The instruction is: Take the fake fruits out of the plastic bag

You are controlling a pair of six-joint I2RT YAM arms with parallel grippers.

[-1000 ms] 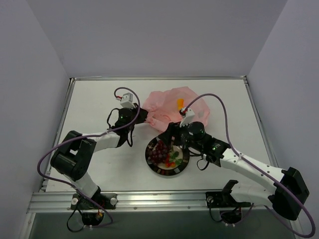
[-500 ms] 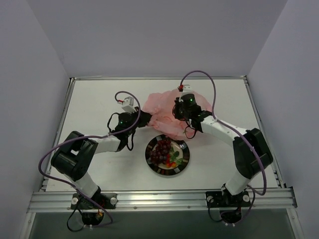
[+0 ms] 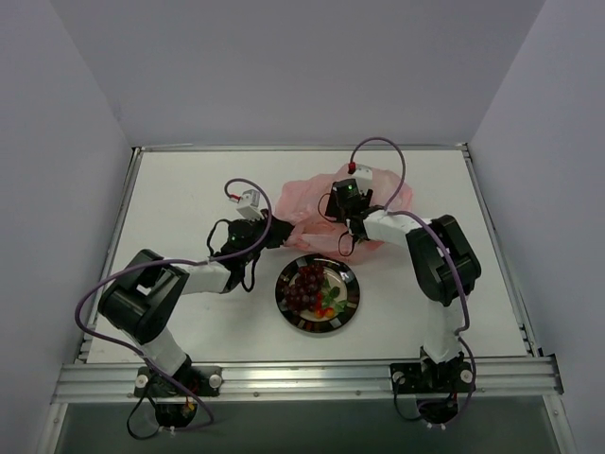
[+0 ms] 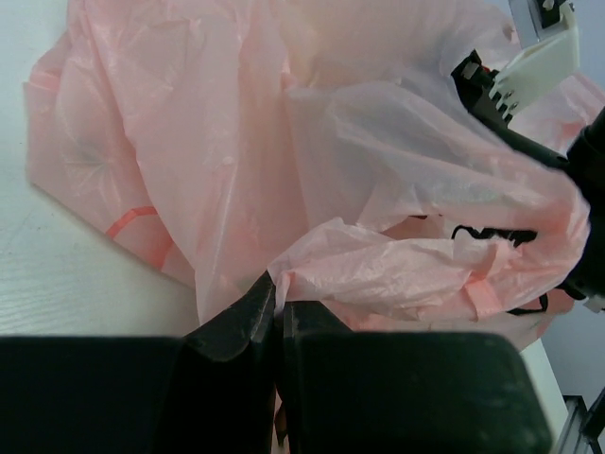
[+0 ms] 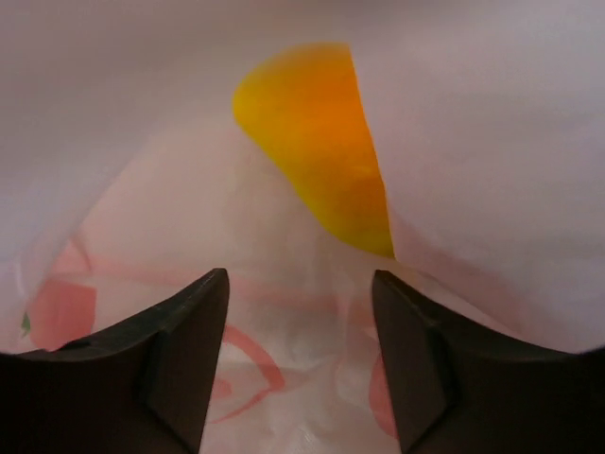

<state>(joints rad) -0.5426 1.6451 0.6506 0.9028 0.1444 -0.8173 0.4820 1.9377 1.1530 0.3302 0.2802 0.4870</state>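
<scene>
The pink plastic bag [image 3: 378, 200] lies crumpled at the back of the table. My left gripper [image 4: 276, 305] is shut on a fold of the plastic bag [image 4: 378, 265] at its near edge, seen from above as the left gripper [image 3: 284, 235]. My right gripper [image 5: 301, 331] is open inside the bag's mouth, nothing between its fingers [image 5: 189, 350]. An orange-yellow fake fruit [image 5: 321, 142] lies just ahead of them, partly veiled by plastic. From above, the right gripper [image 3: 333, 212] reaches into the bag. A purple grape bunch [image 3: 304, 287] and small red-orange pieces [image 3: 328, 306] sit on the plate.
A dark-rimmed round plate [image 3: 352, 301] stands in front of the bag, between the two arms. The right arm [image 4: 529, 66] shows above the bag in the left wrist view. Tall walls edge the table on all sides but the front.
The right arm left the plate, swung back to the bag, and its open jaws now sit in the bag's mouth. The left gripper kept its hold and shifted slightly right.
</scene>
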